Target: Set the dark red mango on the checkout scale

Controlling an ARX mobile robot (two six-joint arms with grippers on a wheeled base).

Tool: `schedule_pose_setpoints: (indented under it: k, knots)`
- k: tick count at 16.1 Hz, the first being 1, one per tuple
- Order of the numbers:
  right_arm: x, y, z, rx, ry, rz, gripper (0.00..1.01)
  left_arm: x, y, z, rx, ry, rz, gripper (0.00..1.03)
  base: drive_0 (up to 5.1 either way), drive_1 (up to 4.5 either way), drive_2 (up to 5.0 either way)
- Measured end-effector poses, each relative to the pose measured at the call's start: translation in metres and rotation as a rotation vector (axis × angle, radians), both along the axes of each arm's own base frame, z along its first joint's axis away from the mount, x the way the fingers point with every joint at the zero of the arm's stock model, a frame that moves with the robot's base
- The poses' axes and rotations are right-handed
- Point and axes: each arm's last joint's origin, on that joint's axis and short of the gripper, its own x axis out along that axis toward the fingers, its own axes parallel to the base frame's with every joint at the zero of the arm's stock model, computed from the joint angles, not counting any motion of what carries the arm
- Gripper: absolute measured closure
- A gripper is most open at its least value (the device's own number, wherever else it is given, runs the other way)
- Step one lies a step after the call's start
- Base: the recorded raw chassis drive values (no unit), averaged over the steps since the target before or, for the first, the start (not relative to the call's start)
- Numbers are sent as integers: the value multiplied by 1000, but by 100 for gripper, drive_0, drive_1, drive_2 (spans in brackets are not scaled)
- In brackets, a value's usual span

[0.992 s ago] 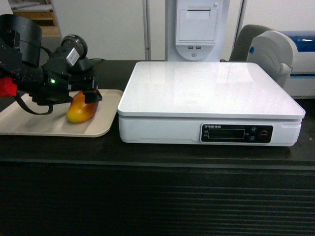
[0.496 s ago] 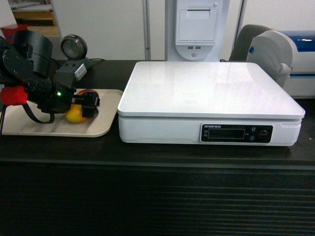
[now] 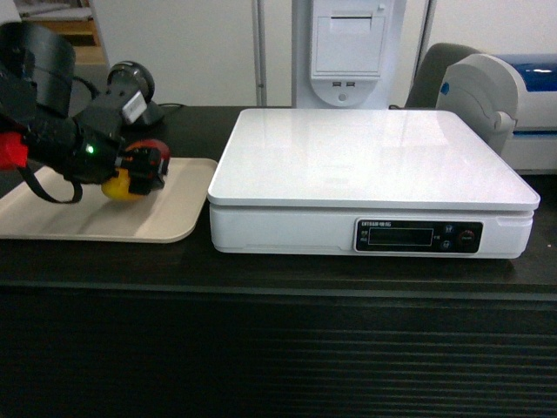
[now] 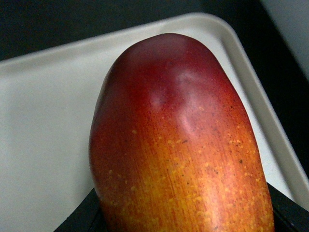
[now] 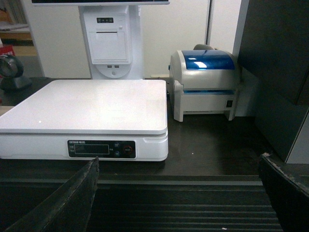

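Left gripper [image 3: 146,169]: closed on the dark red mango [image 4: 178,145], fingers at the yellow-orange end, red end pointing away from the wrist.
Mango position: held just above the beige tray [image 3: 104,228], apparently clear of its surface, well left of the scale [image 3: 365,161].
Right gripper [image 5: 178,193]: wide open, empty, hanging low in front of the checkout [image 3: 278,348], facing the scale's display.
Step in hand: judged as the lift, carry to the platform not yet made.
Risk of slip: smooth rounded skin gripped near one end only; heavier red end could tilt down and work loose during the sideways move.
Risk of collision: raised edge of the scale right beside the tray; too low a carry would knock fruit against it.
Risk at release: glossy flat platform, oval fruit likely to roll if dropped from height.
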Motion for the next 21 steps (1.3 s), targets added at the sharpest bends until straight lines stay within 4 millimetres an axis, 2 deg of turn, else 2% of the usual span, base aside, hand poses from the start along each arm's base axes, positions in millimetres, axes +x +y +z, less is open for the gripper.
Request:
schedule_pose_setpoints:
  k: [1, 3, 5, 6, 7, 10, 14, 16, 18, 21]
  knots:
    - [0, 0, 0, 0, 0, 0, 3, -2, -3, 18, -1, -38, -7, 43, 0, 0, 0]
    - [0, 0, 0, 0, 0, 0, 3, -9, -19, 68, -10, -162, -29, 43, 0, 0, 0]
    - [0, 0, 0, 0, 0, 0, 3, -22, -53, 116, -54, -264, -70, 43, 0, 0, 0]
    - [0, 0, 0, 0, 0, 0, 3, -28, -74, 130, -81, -283, -100, 43, 0, 0, 0]
    - [0, 0, 0, 0, 0, 0, 3, -32, -94, 134, -110, -279, -125, 43, 0, 0, 0]
    - [0, 0, 0, 0, 0, 0, 3, -45, -158, 123, -200, -174, -196, 43, 0, 0, 0]
    - [0, 0, 0, 0, 0, 0, 3, -55, -223, 126, -269, -146, -250, 43, 0, 0, 0]
    - [0, 0, 0, 0, 0, 0, 3, -52, -241, 115, -276, -107, -240, 43, 0, 0, 0]
    - [0, 0, 0, 0, 0, 0, 3, -48, -255, 93, -253, -49, -217, 43, 0, 0, 0]
    - [0, 0, 0, 0, 0, 0, 3, -35, -266, 69, -233, -6, -174, 43, 0, 0, 0]
